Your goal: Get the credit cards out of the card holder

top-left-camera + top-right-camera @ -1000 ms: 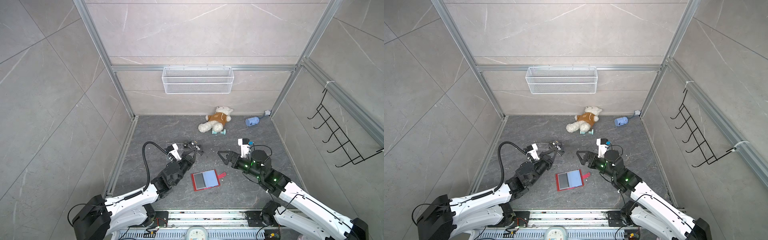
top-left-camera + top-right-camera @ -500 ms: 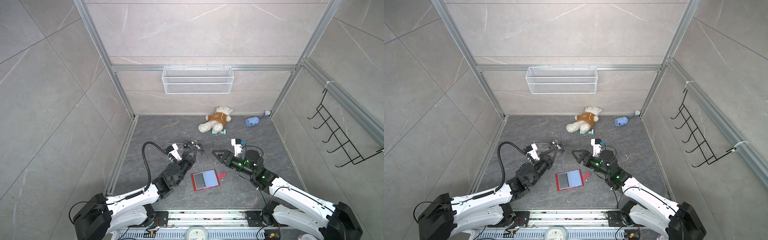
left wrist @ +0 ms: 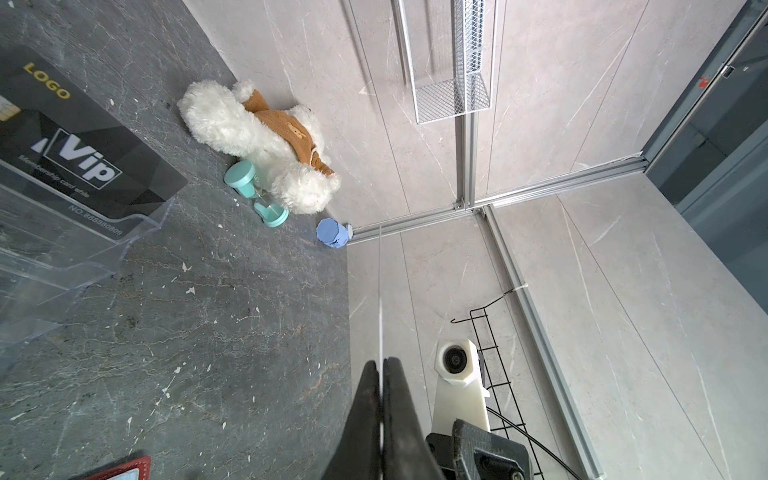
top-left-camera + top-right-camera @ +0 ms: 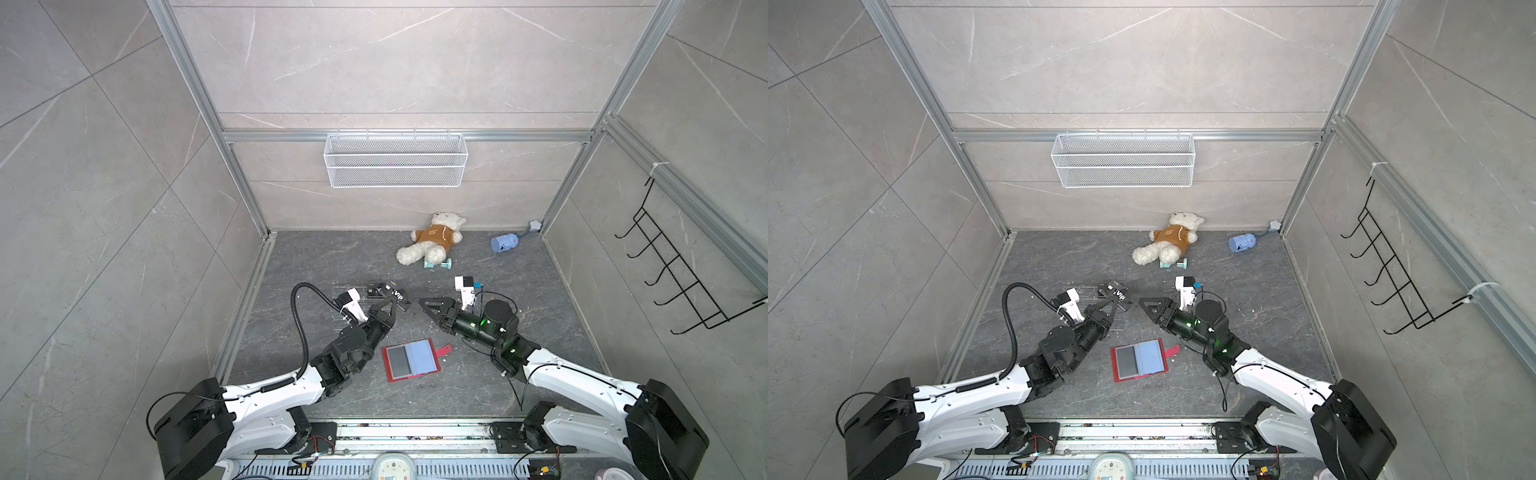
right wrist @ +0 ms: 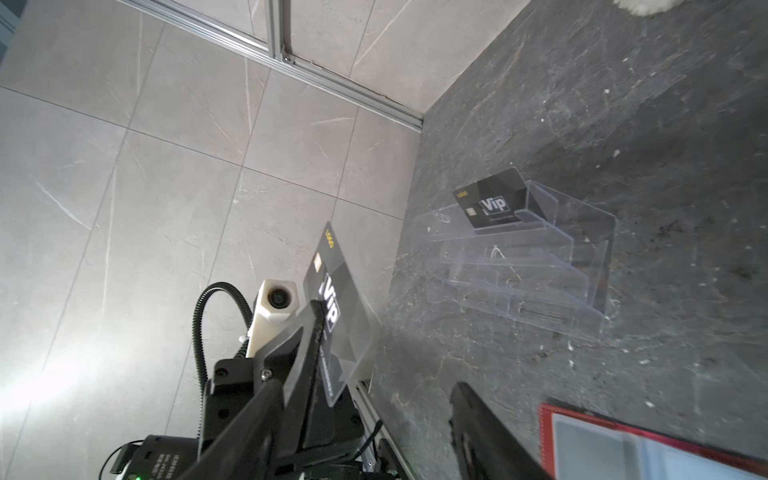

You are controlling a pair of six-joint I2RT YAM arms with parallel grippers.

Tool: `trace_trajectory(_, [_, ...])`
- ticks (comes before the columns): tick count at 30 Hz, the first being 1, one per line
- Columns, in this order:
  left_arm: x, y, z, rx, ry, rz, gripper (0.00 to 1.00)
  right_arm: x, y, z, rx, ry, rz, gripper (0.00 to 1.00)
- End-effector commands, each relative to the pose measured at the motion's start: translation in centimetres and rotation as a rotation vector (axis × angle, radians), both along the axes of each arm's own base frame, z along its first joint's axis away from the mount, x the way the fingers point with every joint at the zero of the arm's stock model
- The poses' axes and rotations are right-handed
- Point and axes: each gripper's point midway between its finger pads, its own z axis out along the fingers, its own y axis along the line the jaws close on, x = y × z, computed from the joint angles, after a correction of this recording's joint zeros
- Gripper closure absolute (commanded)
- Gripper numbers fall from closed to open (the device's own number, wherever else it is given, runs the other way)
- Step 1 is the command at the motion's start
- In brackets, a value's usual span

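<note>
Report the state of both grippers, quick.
Left gripper: shut on a Vip card.
Right gripper: open, holding nothing.

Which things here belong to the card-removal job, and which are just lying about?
Job: red card holder, dark card in its sleeve, Vip card held by the left gripper, second Vip card in the clear rack.
Lying about: teddy bear, teal hourglass, small blue container, wire basket.
</note>
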Motion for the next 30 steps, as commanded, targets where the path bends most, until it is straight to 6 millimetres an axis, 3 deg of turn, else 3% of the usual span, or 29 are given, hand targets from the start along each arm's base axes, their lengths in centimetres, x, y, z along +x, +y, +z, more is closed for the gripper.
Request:
trace_trajectory(1, [0.3,-0.4,3.3,-0.061,-0.078,0.021,1.00,-0.3,0.7,1.3,0.068,-0.030,0.028,0.38])
trace_trajectory(15, [1.2,-1.6,2.2,-0.053,-0.067,0.046,1.00,-0.8,2.9,0.8,0.093,-0.026,0.061,0.50])
trace_trajectory(30, [1.1,-1.8,2.4,-0.071,-0.075,0.047,1.00,-0.1,2.9,1.2,0.145,-0.033,0.033,0.66])
